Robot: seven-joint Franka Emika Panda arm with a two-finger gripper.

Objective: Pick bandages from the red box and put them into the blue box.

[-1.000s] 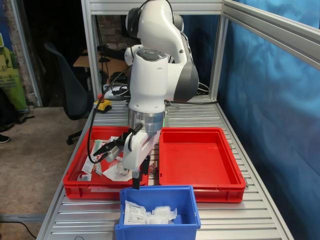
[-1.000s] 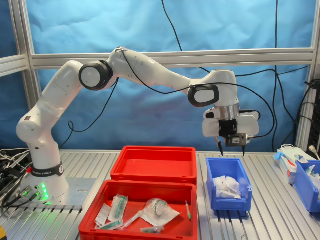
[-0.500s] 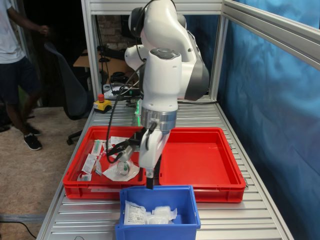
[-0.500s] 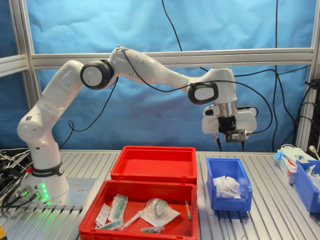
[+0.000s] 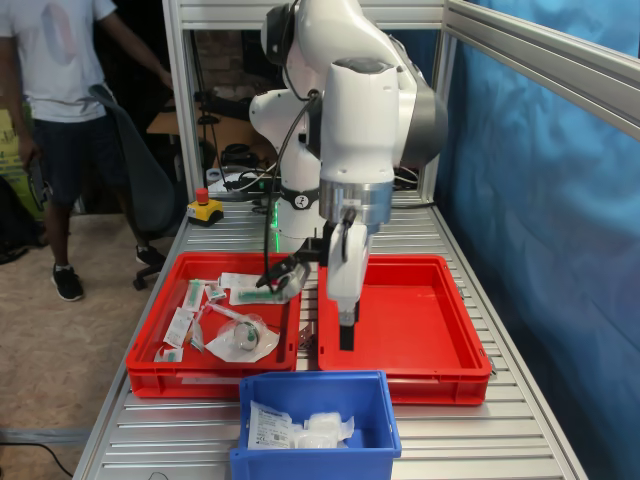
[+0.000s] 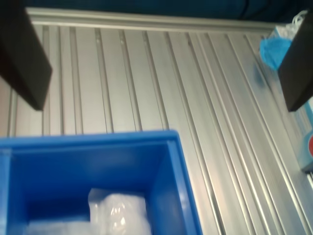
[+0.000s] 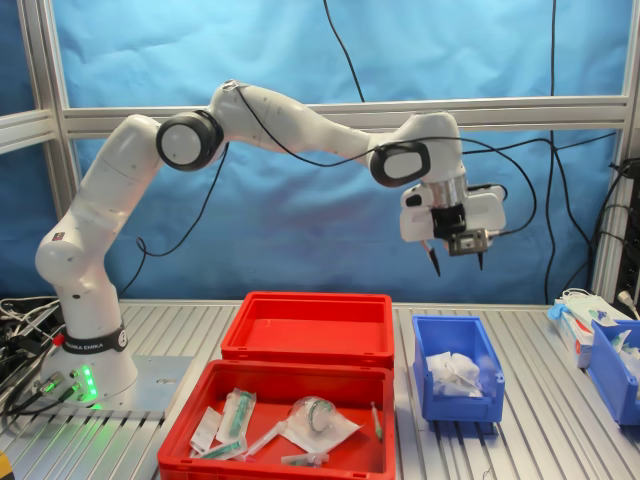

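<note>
One arm, one gripper (image 7: 458,259): its two fingers hang apart with nothing between them, high over the worktop (image 7: 540,400), at about 12 o'clock from the blue box (image 7: 456,367) in the second exterior view. In the wrist view the two dark fingertips (image 6: 22,54) frame bare ribbed worktop and a corner of the blue box.

Two red trays lie side by side. The red box (image 5: 400,315) has a bare floor; no bandages lie in it. In the first exterior view it lies at 3 o'clock from the cluttered tray (image 5: 215,325), and the blue box sits at 6 o'clock from the gap between them. The cluttered tray holds several flat packets, green-tinted syringe packs (image 7: 236,412) and a clear-wrapped item on a white sheet (image 7: 315,418); an exact count cannot be made.

The bandages (image 7: 452,372) lie in the blue box as a crinkly white heap; how many cannot be told. Beside them in the first exterior view lies one printed paper packet (image 5: 270,424), its print too small to read.

The arm's base collar (image 7: 92,345) reads "FRANKA EMIKA". One red button on a yellow box (image 5: 204,209) sits on the worktop beyond the trays. One person (image 5: 62,120) stands off the worktop.
</note>
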